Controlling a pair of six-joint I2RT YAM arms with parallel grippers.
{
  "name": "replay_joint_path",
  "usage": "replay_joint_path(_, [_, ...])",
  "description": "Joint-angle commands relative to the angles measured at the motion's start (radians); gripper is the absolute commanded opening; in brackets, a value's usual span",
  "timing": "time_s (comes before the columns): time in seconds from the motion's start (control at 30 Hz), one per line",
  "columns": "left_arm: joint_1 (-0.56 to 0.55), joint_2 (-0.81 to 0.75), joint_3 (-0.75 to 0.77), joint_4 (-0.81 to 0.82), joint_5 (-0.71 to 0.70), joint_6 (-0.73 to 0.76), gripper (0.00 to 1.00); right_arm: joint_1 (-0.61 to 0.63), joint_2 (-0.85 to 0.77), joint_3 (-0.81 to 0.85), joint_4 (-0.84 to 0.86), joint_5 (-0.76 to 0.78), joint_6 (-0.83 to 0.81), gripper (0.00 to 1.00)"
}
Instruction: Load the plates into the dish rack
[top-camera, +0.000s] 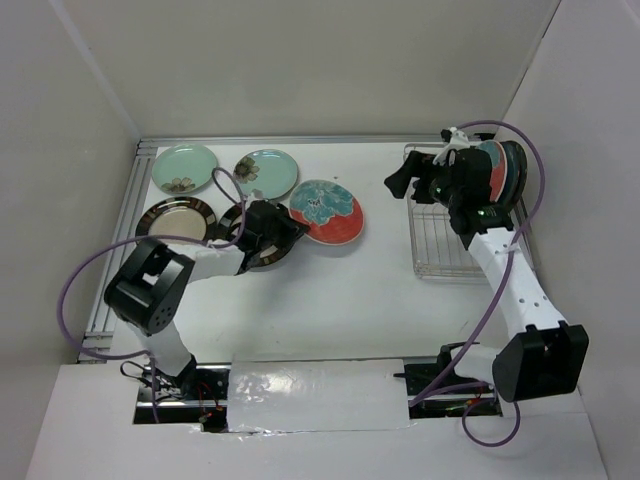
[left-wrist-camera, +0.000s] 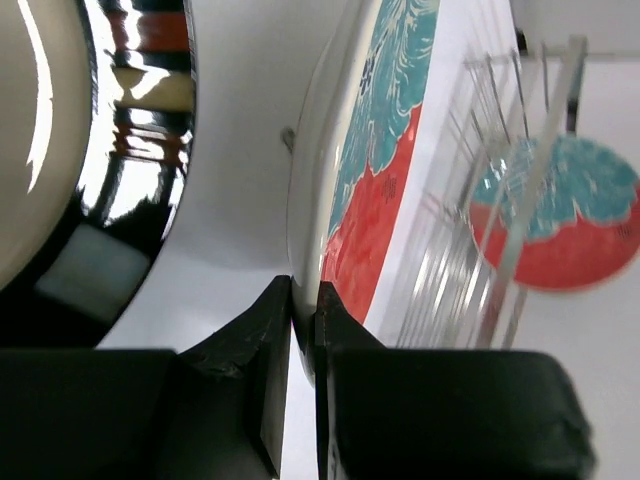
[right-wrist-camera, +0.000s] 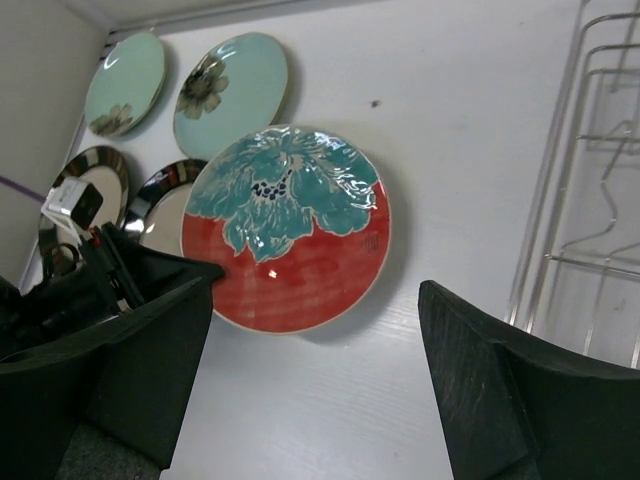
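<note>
The left gripper (left-wrist-camera: 303, 297) is clenched on the thin glazed rim of the red plate (left-wrist-camera: 375, 200), out over the smooth white table (top-camera: 360, 290) beside two round mint plates (top-camera: 185, 168) and two glossy striped plates (top-camera: 178, 217). The right gripper (right-wrist-camera: 315, 300) hangs released, its blunt black fingers spread wide, over the wire rack (top-camera: 445, 250). Upright plates (top-camera: 505, 168), perhaps three, stand at the rack's far end.

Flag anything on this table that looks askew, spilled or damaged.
Nothing looks broken or spilled. Only the red-orange plate is askew, held tilted above the table: the edge pinched by the left gripper overlaps the rim of a striped plate instead of lying flat alone.
</note>
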Motion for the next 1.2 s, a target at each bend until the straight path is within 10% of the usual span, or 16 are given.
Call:
replay_joint_path(0.0, [0.039, -0.178, -0.008, 0.341, 0.209, 0.071, 0.00, 0.007, 0.028, 0.039, 0.023, -0.152, 0.009, 0.90])
replay_joint_path(0.67, [0.170, -0.250, -0.100, 0.823, 0.838, -0.034, 0.00, 0.054, 0.134, 0.002, 0.105, -0.358, 0.038, 0.82])
replay_joint_path(0.9, [0.170, -0.227, -0.064, 0.766, 0.881, -0.011, 0.00, 0.074, 0.145, 0.012, 0.105, -0.370, 0.029, 0.15])
replay_joint_path(1.0, [0.179, -0.238, -0.053, 0.638, 0.881, 0.059, 0.15, 0.074, 0.136, 0.035, 0.080, -0.370, 0.008, 0.00])
replay_joint_path(1.17, [0.199, -0.310, 0.018, 0.154, 0.828, 0.318, 0.69, 0.065, 0.114, 0.106, 0.007, -0.277, -0.074, 0.00])
